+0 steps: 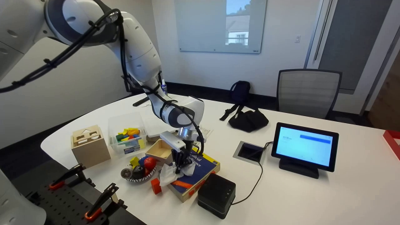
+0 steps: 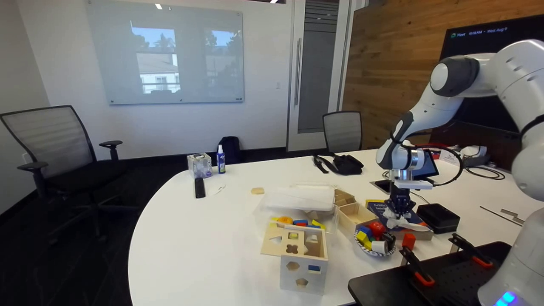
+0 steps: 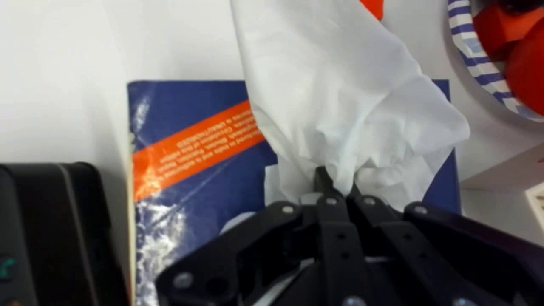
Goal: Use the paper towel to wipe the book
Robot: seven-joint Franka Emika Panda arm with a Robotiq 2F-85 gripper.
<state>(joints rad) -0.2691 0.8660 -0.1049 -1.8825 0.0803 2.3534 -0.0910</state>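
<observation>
The book (image 1: 203, 170) lies flat on the table with a dark blue cover and an orange-red stripe. It also shows in an exterior view (image 2: 376, 207) and in the wrist view (image 3: 238, 182). The white paper towel (image 3: 331, 85) is crumpled over the book's striped end and hangs past its edge. It shows in both exterior views (image 1: 168, 175) (image 2: 408, 223). My gripper (image 3: 338, 182) is shut on the towel, pointing down low over the book. It also shows in both exterior views (image 1: 179, 168) (image 2: 399, 210). Whether the fingertips press the cover is hidden by the towel.
A black box (image 1: 217, 193) stands close beside the book. A striped bowl (image 3: 480, 63) of toys and a red block (image 1: 156, 186) are near the striped end. An open wooden tray (image 1: 161, 150) adjoins the opposite side. A tablet (image 1: 304, 145) stands farther off.
</observation>
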